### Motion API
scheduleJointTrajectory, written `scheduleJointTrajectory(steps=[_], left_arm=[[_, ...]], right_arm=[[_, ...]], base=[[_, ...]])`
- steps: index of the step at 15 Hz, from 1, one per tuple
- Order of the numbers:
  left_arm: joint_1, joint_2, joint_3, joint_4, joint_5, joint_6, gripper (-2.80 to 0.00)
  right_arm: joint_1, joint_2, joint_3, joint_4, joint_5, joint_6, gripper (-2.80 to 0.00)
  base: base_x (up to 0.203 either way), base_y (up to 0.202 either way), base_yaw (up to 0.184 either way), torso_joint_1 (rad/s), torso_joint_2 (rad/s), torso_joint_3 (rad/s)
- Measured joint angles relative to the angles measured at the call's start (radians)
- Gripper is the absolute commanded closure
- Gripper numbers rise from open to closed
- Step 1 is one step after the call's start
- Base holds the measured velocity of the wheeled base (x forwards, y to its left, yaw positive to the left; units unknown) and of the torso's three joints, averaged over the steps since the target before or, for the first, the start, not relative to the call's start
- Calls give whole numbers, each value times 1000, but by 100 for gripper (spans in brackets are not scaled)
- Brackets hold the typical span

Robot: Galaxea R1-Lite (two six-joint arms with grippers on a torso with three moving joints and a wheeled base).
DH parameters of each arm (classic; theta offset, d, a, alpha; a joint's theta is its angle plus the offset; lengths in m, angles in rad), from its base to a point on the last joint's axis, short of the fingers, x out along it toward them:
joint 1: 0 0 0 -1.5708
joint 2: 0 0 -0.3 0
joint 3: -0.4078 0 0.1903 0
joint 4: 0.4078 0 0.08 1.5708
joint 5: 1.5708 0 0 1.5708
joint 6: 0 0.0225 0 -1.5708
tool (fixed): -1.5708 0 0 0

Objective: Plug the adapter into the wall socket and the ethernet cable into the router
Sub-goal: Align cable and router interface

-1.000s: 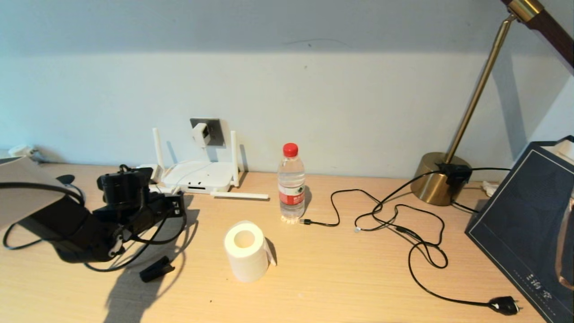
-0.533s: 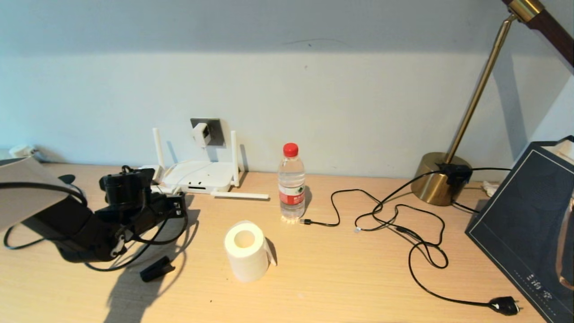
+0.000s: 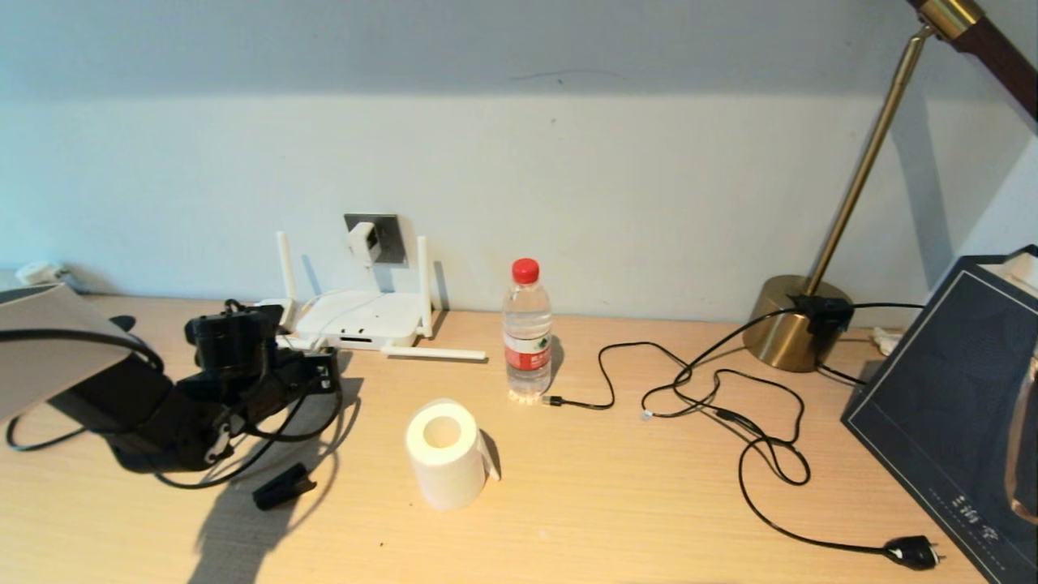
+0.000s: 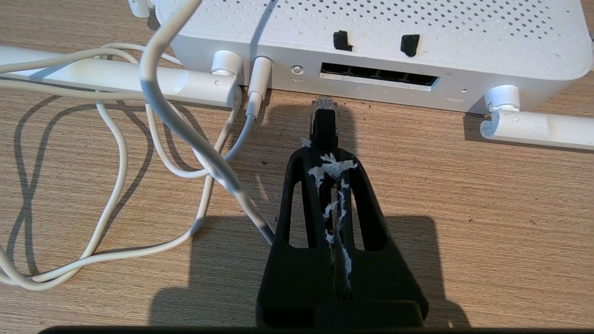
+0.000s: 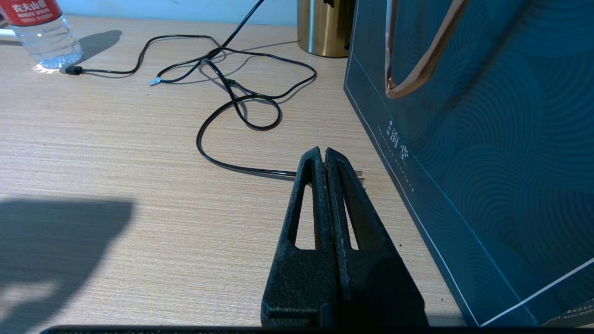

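The white adapter (image 3: 362, 242) sits in the dark grey wall socket (image 3: 386, 235), and its thin white cord (image 4: 158, 102) runs down to the router (image 3: 357, 319). My left gripper (image 3: 326, 370) (image 4: 327, 155) is shut on the black ethernet cable (image 4: 323, 125). The cable's clear plug tip hangs just short of the router's dark ports (image 4: 378, 76), low over the desk. Two router antennas stand upright; two lie flat on the desk. My right gripper (image 5: 323, 150) is shut on nothing, low over the desk beside the blue bag.
A water bottle (image 3: 527, 332) and a white paper roll (image 3: 444, 454) stand right of the router. A thin black cord with a two-pin plug (image 3: 912, 553) loops towards the brass lamp base (image 3: 799, 324). A blue bag (image 3: 957, 405) stands at the right. A small black piece (image 3: 282, 487) lies near my left arm.
My left arm has crept a little towards the router with the ethernet cable still in its gripper. Nothing else has moved.
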Motion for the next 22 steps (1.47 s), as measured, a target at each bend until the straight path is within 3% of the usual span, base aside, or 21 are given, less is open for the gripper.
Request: scheduleJointTrajectory(steps=[22], left_arm=[[-5,15,-36,2,1,12,0]], right_arm=[[0,0,0,0,0,0,0]], base=[[0,0,0,0,0,0]])
